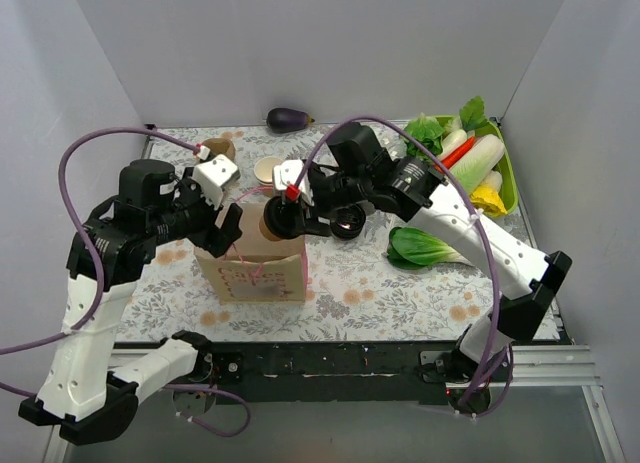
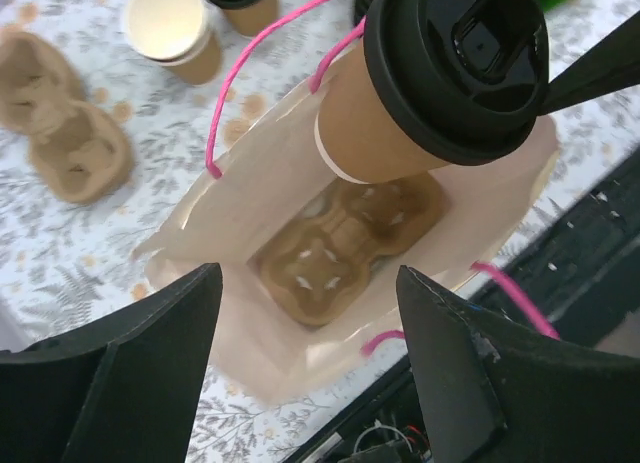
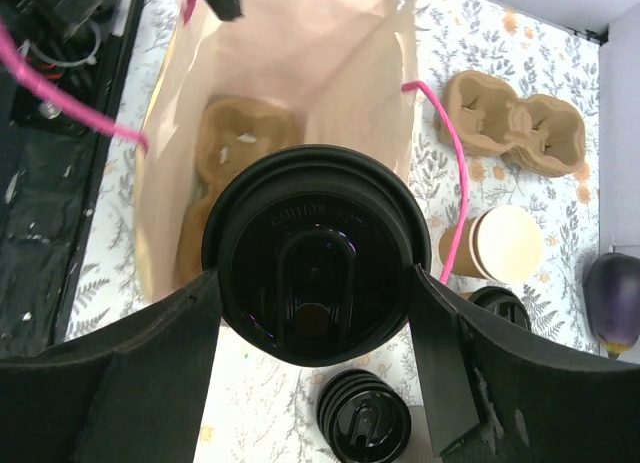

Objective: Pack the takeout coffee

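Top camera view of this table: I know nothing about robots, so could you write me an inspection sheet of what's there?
Surface: a floral cloth covers the table.
Job's things: the lidded coffee cup is held over the open paper bag; a pulp carrier lies at the bag's bottom.
Clutter: spare carrier, open cup, loose lids, eggplant, bok choy, green tray of vegetables.
Jaws: those of the right arm are shut on the coffee cup; those of the left arm are open above the bag.
Cables: purple cables loop off both arms.
Surroundings: pale walls on three sides; black rail along the near edge.
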Action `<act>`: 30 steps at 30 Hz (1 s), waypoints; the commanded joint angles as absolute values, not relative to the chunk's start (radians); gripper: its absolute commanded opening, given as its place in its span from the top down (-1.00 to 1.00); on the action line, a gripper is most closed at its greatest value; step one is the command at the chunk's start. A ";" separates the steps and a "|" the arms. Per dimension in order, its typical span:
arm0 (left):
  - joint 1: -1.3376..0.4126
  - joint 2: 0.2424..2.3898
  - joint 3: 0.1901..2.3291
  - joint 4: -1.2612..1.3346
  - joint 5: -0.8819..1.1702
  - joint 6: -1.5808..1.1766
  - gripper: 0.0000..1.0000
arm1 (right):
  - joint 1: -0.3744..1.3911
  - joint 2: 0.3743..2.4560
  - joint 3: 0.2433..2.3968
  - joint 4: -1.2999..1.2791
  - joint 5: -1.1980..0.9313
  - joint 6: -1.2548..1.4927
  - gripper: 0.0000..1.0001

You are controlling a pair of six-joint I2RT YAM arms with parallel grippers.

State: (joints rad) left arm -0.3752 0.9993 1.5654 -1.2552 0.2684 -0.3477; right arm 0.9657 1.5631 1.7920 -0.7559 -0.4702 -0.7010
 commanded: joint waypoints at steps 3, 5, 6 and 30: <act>-0.350 0.989 1.719 -1.123 -0.057 -0.377 -0.43 | 0.946 1.693 1.968 -0.723 -0.505 -0.560 0.97; -0.344 1.023 1.822 -1.085 -0.142 -0.373 -0.43 | 0.948 1.732 2.000 -0.719 -0.509 -0.535 0.97; -0.338 1.038 1.860 -1.048 -0.205 -0.362 -0.43 | 0.950 1.742 2.008 -0.719 -0.508 -0.517 0.97; -0.330 1.019 1.685 -0.835 -0.213 -0.345 -0.61 | 1.149 1.433 1.484 -0.741 -0.292 -0.975 0.97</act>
